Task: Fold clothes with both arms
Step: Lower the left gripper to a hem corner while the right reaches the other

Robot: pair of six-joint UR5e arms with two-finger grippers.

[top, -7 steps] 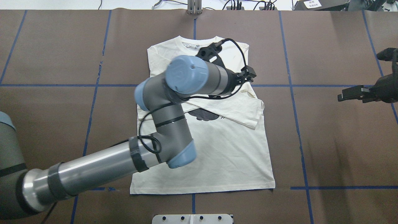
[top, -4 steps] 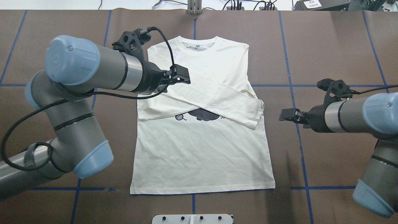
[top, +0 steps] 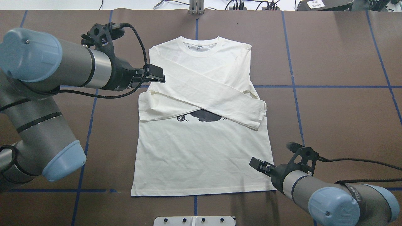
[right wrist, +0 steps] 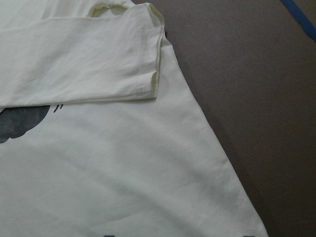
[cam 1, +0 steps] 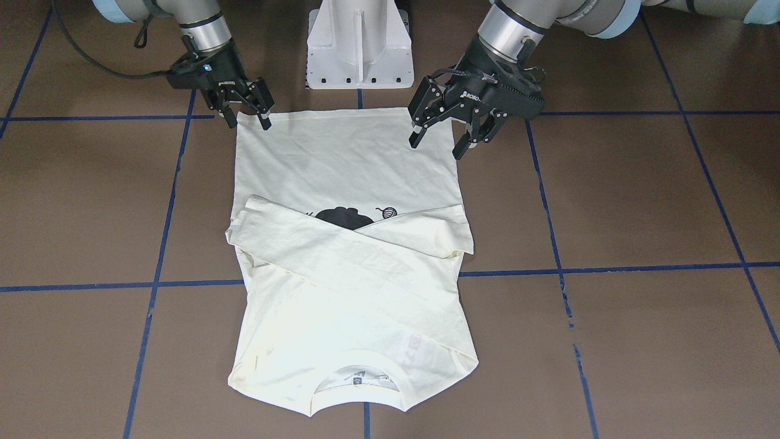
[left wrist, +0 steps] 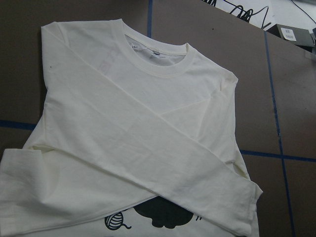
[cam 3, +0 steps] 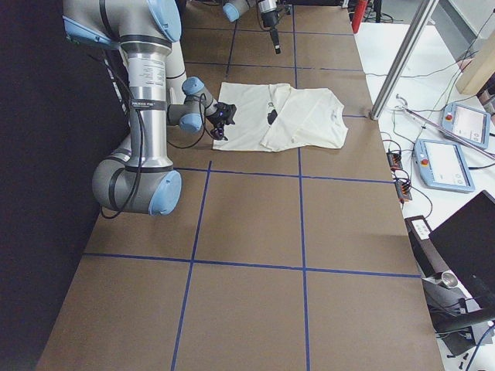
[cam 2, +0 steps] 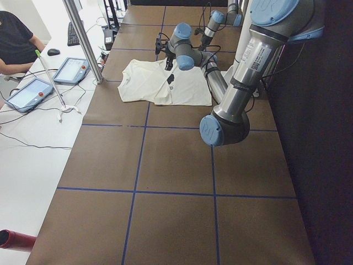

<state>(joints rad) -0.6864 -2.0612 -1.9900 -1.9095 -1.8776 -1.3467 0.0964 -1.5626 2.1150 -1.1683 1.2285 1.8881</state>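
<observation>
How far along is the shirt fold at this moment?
Done: both sleeves lie crossed over the chest of the shirt. In hand: nothing is gripped. The right gripper stands open at a hem corner, and the left gripper is open high above the shirt. Left: the body lies flat at full length, so its folds are not yet made.

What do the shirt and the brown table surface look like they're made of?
The long-sleeve T-shirt looks like soft, matte cotton knit: fine creases, limp folds, a ribbed collar. The table covering seems to be matte brown paper or thin sheet, flat and without sheen. The blue lines look like tape.
</observation>
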